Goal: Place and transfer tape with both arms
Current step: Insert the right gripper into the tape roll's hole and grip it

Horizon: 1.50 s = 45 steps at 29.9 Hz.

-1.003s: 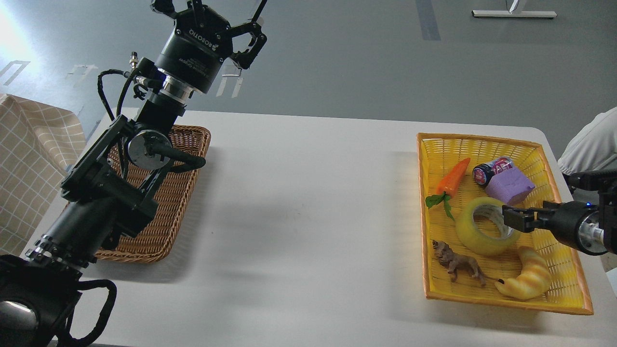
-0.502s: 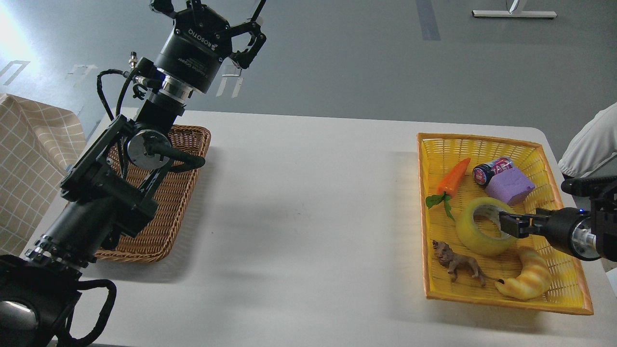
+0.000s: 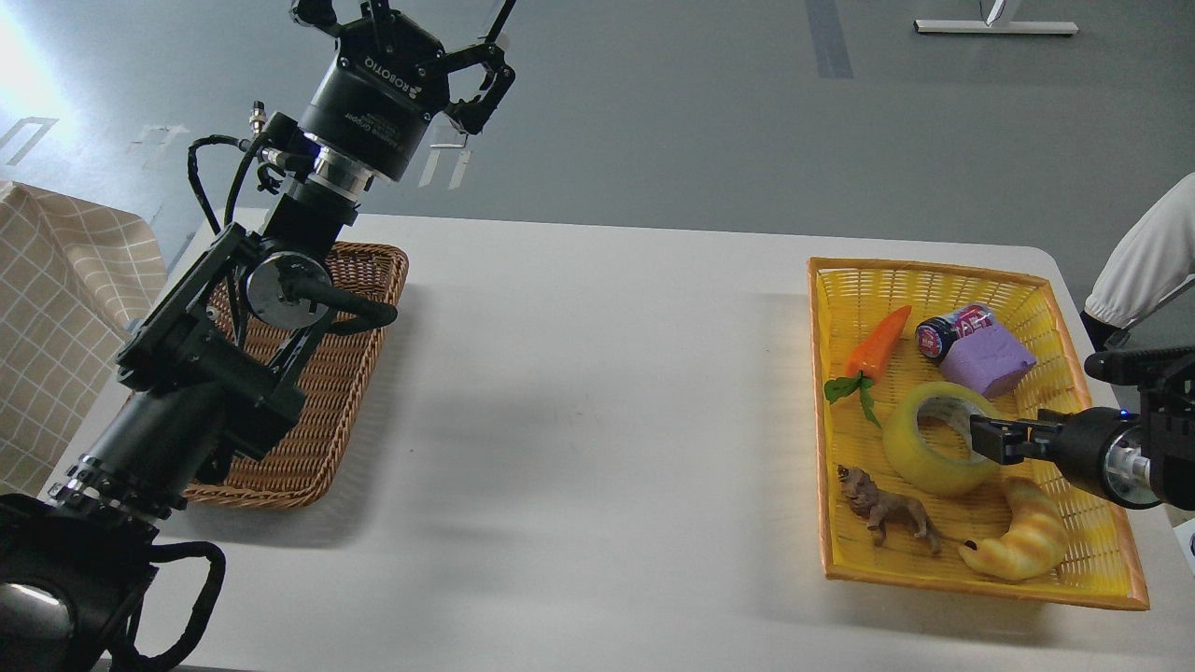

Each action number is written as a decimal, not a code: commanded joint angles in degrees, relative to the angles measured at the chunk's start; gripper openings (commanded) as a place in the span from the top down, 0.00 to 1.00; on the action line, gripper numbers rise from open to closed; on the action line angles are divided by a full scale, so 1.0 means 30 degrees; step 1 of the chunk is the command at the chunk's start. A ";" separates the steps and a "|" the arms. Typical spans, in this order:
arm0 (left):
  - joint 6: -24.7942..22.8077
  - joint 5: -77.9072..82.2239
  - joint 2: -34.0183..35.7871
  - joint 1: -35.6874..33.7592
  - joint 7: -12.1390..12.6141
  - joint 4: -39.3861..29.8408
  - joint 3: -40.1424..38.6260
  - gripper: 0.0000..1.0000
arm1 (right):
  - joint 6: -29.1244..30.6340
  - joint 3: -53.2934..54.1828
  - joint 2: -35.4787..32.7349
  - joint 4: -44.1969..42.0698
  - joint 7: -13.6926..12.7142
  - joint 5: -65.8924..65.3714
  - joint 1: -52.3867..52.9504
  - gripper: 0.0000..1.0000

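Over on our right, inside the yellow basket (image 3: 1102, 560), the tape (image 3: 910, 462) sits while our right gripper (image 3: 980, 439) pokes at its rim; we cannot tell if it pinches yet. Next we squeeze and lift. Our left gripper (image 3: 462, 70) waits up high, fingers apart

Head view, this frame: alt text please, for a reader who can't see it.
The right hand reaches from the right edge to the rim of the tape, which lies in a yellow basket with a toy carrot, lion and croissant. The left hand is raised, open, above a wicker basket across the white table.
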 commanded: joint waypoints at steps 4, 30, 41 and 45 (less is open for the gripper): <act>0.0000 0.0000 -0.0001 -0.0026 0.0000 0.0016 0.0001 0.02 | -0.0004 -0.0350 0.0175 -0.0361 0.0001 -0.0008 0.0489 0.32; 0.0000 0.0000 -0.0001 0.0091 0.0000 0.0016 0.0001 0.02 | -0.0004 -0.2343 0.1054 -0.1299 0.0001 0.0050 0.1808 0.63; 0.0000 0.0000 -0.0001 0.0121 0.0000 -0.0013 0.0001 0.02 | -0.0004 -0.2402 0.1025 -0.1328 0.0001 0.0050 0.1984 0.83; 0.0000 0.0000 -0.0001 0.0150 0.0000 0.0016 0.0001 0.02 | -0.0004 -0.2373 0.0908 -0.1211 0.0001 0.0138 0.2042 0.89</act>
